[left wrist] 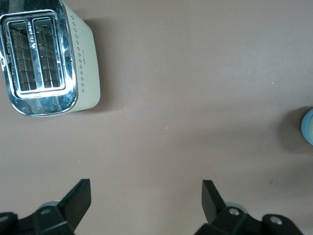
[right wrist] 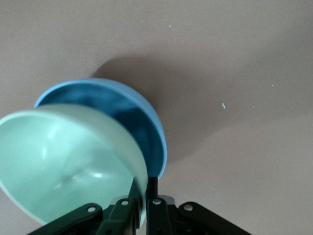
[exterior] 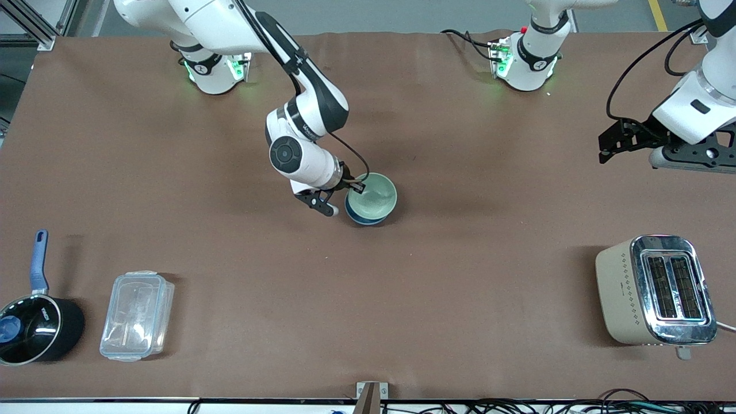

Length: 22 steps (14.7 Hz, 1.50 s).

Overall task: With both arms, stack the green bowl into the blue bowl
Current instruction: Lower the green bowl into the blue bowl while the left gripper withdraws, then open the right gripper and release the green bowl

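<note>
The pale green bowl (exterior: 375, 197) (right wrist: 68, 161) sits tilted in the mouth of the blue bowl (exterior: 357, 218) (right wrist: 132, 117), which stands on the brown table near its middle. My right gripper (exterior: 352, 186) (right wrist: 143, 183) is shut on the green bowl's rim, one finger inside the bowl and one outside. Whether the green bowl rests on the blue one I cannot tell. My left gripper (exterior: 618, 142) (left wrist: 146, 188) hangs open and holds nothing, up over the left arm's end of the table, well away from the bowls.
A cream toaster (exterior: 655, 290) (left wrist: 46, 58) stands toward the left arm's end, nearer the front camera. At the right arm's end, near the front edge, are a black saucepan with a blue handle (exterior: 34, 328) and a clear plastic box (exterior: 137, 315).
</note>
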Each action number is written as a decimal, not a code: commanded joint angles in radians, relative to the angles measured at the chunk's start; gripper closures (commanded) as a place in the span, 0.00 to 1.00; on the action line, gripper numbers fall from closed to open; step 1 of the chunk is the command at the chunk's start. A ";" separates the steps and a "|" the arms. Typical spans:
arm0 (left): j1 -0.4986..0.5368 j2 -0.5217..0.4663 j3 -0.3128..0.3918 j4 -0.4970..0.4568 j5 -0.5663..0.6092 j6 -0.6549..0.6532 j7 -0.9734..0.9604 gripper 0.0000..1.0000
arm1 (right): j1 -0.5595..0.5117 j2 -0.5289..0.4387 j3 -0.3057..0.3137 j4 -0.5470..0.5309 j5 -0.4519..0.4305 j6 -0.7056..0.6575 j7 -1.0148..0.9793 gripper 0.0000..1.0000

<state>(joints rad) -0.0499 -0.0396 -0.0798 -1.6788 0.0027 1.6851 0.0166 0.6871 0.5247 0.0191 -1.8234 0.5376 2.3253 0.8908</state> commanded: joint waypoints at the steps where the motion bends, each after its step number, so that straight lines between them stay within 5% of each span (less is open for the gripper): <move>1: 0.004 -0.020 -0.003 -0.013 -0.018 0.007 -0.009 0.00 | -0.008 0.003 -0.005 0.006 0.021 0.012 -0.015 0.94; 4: 0.005 -0.016 -0.021 -0.007 -0.007 0.004 -0.012 0.00 | -0.017 0.001 -0.007 0.006 0.015 0.012 -0.018 0.90; 7: 0.016 0.007 -0.020 0.016 -0.003 0.005 -0.010 0.00 | -0.029 0.001 -0.008 0.004 0.012 0.003 -0.039 0.75; 8: 0.018 0.003 -0.015 0.016 -0.003 0.004 -0.010 0.00 | -0.035 0.000 -0.008 0.003 0.012 0.000 -0.064 0.66; 9: 0.018 -0.003 -0.014 0.014 -0.004 -0.004 -0.015 0.00 | -0.034 -0.006 -0.008 -0.005 0.012 0.000 -0.075 0.44; 11: 0.018 -0.005 -0.012 0.017 -0.006 -0.025 -0.018 0.00 | -0.034 -0.034 -0.010 -0.013 0.010 -0.006 -0.075 0.16; 14: 0.018 -0.005 -0.012 0.036 -0.004 -0.047 -0.017 0.00 | -0.043 -0.116 -0.051 -0.013 -0.037 -0.046 -0.084 0.00; 22: 0.015 -0.006 -0.021 0.036 -0.003 -0.051 -0.015 0.00 | -0.299 -0.382 -0.107 -0.112 -0.310 -0.141 -0.314 0.00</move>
<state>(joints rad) -0.0388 -0.0386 -0.0960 -1.6547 0.0021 1.6564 0.0062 0.4525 0.2340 -0.1024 -1.8315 0.2798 2.1679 0.6093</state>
